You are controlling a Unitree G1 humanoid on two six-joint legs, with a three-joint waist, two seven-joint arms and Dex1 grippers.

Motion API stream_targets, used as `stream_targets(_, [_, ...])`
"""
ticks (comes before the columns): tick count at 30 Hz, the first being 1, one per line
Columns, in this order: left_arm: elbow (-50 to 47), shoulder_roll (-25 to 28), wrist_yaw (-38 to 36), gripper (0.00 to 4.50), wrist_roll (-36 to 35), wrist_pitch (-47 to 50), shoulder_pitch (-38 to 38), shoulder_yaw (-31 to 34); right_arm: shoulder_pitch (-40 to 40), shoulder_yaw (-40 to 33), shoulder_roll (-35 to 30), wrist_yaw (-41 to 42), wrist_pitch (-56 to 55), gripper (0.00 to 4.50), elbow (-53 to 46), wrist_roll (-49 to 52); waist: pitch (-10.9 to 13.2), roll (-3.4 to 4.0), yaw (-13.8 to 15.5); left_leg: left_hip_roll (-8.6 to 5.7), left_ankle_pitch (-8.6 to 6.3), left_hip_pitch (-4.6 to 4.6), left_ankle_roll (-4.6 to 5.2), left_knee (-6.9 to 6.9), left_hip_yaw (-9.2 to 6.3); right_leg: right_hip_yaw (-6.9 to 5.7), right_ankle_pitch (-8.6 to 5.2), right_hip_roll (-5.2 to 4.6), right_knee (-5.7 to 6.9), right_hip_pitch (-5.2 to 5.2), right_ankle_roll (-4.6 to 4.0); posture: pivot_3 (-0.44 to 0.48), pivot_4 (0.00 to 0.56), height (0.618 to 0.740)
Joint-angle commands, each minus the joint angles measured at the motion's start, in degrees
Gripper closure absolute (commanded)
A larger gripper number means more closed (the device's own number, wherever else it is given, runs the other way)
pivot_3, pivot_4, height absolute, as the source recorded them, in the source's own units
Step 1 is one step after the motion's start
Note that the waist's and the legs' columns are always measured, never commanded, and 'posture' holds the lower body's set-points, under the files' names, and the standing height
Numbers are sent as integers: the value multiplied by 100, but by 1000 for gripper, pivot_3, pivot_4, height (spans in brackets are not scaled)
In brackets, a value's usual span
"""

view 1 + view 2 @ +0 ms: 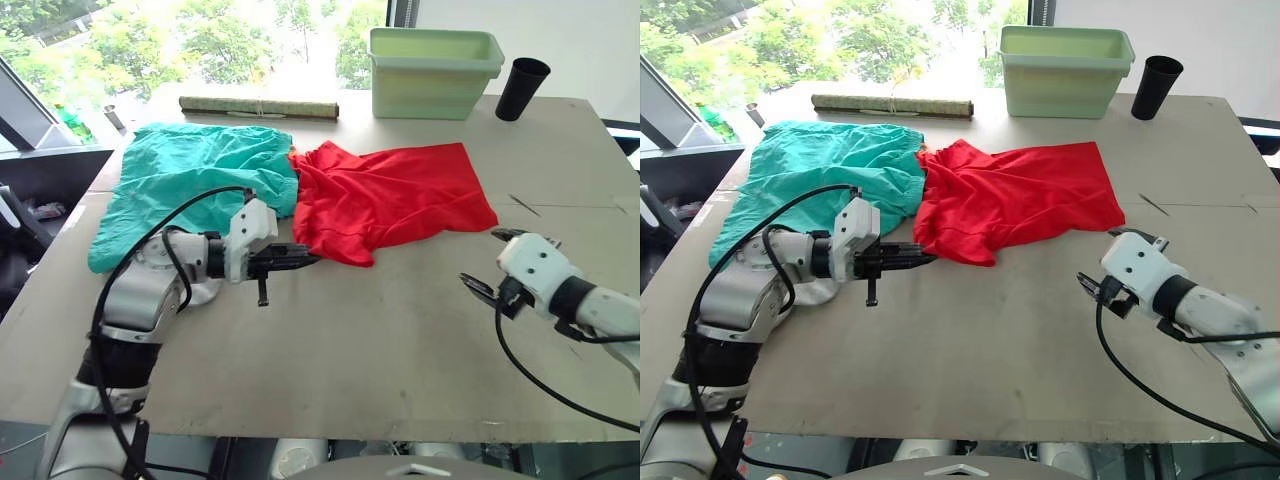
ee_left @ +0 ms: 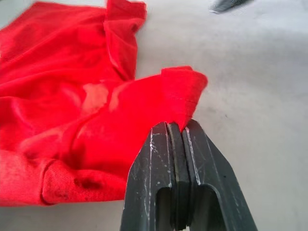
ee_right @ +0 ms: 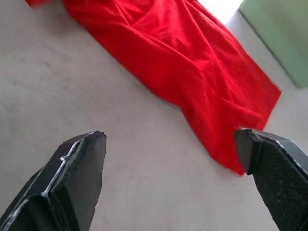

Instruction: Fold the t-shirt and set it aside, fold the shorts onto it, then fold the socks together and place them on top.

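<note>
Red t-shirt (image 2: 72,120) hem between left fingertips (image 2: 175,132)

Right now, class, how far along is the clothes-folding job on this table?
Nothing is folded yet. In hand: the left gripper is shut on a corner of the crumpled t-shirt; the right gripper is open above bare table beside it. Left: the shorts lie spread out, unfolded, and the socks come last.

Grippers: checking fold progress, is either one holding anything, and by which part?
The left gripper pinches the t-shirt by a near edge fold. The right gripper is open, holding nothing.
</note>
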Motion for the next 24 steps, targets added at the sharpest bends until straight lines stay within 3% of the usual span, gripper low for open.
stream_targets(1, [-913, 303, -23, 4479, -723, 559, 439, 520, -707, 456, -3, 460, -407, 0, 687, -714, 1, 1, -5, 2, 0, -2, 0, -1, -3, -3, 0, 0, -1, -1, 0, 0, 150, 740])
stream_targets(7, [-1587, 718, 83, 4479, -1501, 1309, 1244, 1161, -1579, 693, 372, 1114, -522, 0, 1587, -915, 6, 9, 2, 7, 0, -3, -1, -9, -3, -8, 0, -2, -6, -2, -1, 0, 150, 740])
stream_targets(12, [-1768, 841, 127, 4479, -1674, 1412, 1806, 1580, -2215, 506, 838, 1712, 501, 0, 1914, -319, 9, 14, 34, 5, 0, -3, 0, -7, -6, -13, 1, -6, -2, -2, -2, 0, 150, 740])
stream_targets(20, [-2081, 896, 206, 4479, -1932, 1544, 2360, 1968, -2742, 324, 866, 2424, 1879, 0, 2437, 346, 10, 16, 33, 4, -1, -6, 2, -9, -8, -16, 1, -13, -4, -1, -4, 0, 150, 740])
stream_targets(24, [-2188, 905, 241, 4479, -1943, 1515, 2506, 2021, -3124, 449, 808, 2687, 2027, 0, 2937, 336, 10, 18, 18, 4, -1, -2, 2, -17, -9, -17, 2, -12, -2, -2, -6, 0, 150, 740])
